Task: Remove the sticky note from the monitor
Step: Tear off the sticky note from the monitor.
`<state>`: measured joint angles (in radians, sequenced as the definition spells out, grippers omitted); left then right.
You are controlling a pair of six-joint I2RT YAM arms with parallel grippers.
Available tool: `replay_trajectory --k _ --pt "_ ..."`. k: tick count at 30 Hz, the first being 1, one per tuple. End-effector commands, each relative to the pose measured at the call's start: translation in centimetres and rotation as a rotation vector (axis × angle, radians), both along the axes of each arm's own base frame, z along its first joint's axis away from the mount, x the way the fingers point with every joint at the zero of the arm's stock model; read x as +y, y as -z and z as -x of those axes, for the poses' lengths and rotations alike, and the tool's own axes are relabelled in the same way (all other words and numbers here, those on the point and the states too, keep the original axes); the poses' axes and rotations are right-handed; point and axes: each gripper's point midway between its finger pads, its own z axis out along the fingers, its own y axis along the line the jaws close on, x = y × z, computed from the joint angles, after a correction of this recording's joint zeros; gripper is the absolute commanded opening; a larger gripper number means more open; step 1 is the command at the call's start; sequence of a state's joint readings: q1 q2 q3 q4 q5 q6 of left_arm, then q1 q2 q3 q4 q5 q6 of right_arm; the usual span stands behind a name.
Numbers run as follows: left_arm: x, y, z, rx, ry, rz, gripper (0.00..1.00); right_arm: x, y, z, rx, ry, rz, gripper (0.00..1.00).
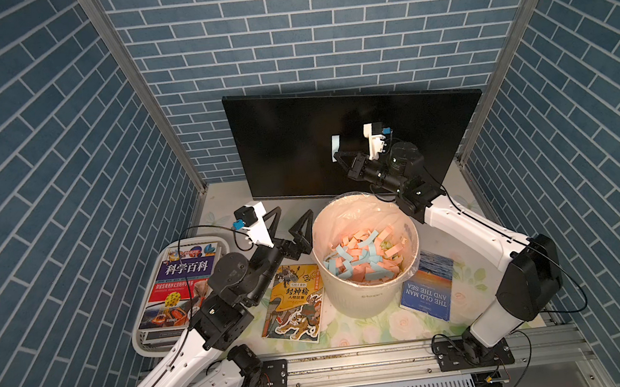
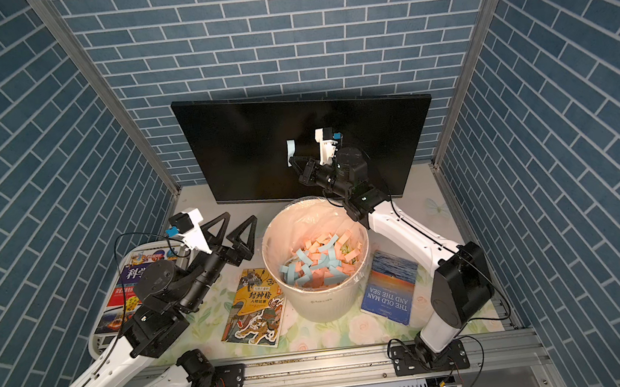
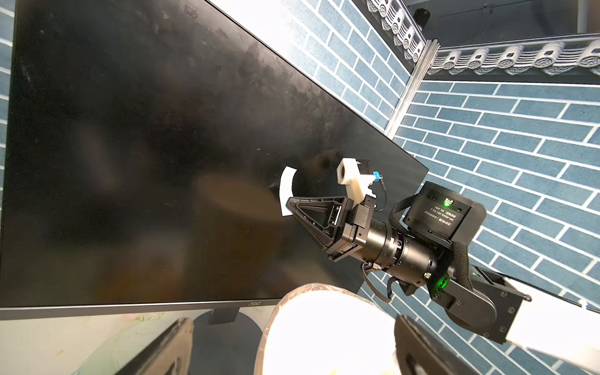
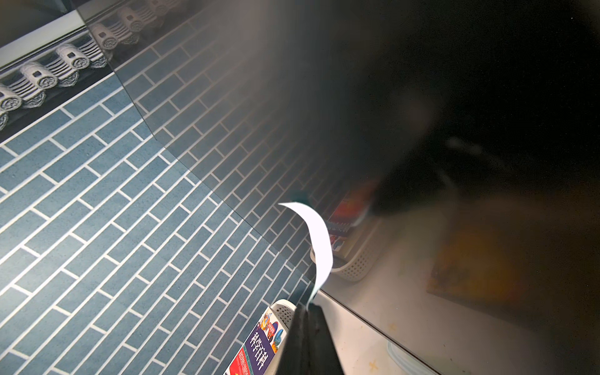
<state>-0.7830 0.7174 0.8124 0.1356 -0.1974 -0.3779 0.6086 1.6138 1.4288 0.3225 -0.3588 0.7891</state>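
- Right pincer [image 1: 337, 156] is clamped tight on the lower end of the sticky note [image 1: 335, 145]. In the right wrist view you see its two fingers [image 4: 306, 319] pressed together with the paper caught between them.
- Your sticky note [image 4: 319, 240] is a pale, narrow strip that bows away from the glass in a curve. Its upper end lies against the monitor [image 1: 287, 145], and the left wrist view shows the same bend [image 3: 285, 188].
- In both top views the note [image 2: 290, 149] sits a little left of the screen's middle, with the right pincer [image 2: 291, 161] reaching up to it from below.
- You find the monitor [image 2: 237, 151] upright at the back of the tabletop [image 1: 354, 331], dark and glossy.
- Just in front of it, under the right arm, stands a white bin [image 1: 366, 298] lined with a clear bag. Pink and blue paper slips lie inside.
- Left pincer [image 1: 292, 212] hovers just beside the bin's left rim, jaws spread wide and holding nothing.
- You have a yellow book [image 1: 296, 305] lying flat left of the bin and a blue book [image 1: 426, 288] right of it, both just beside its base.
- At the tabletop's left edge a white basket [image 1: 147, 345] holds more books, partly hidden by the left arm.
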Motion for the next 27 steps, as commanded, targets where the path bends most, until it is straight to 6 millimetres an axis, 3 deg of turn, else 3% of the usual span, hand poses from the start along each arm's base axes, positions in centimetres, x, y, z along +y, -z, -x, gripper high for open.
replay_trajectory --k 1,15,27 --pt "0.1 0.2 0.1 0.001 0.004 0.001 1.00 -0.7 -2.0 1.4 -0.052 -0.003 -0.029 0.00" --pt "0.0 0.2 0.2 0.013 0.017 0.012 1.00 -2.4 -1.9 4.7 -0.088 -0.019 0.015 0.00" --pt "-0.2 0.2 0.5 0.021 0.037 0.020 1.00 -5.0 -0.1 10.1 -0.132 -0.051 0.185 0.00"
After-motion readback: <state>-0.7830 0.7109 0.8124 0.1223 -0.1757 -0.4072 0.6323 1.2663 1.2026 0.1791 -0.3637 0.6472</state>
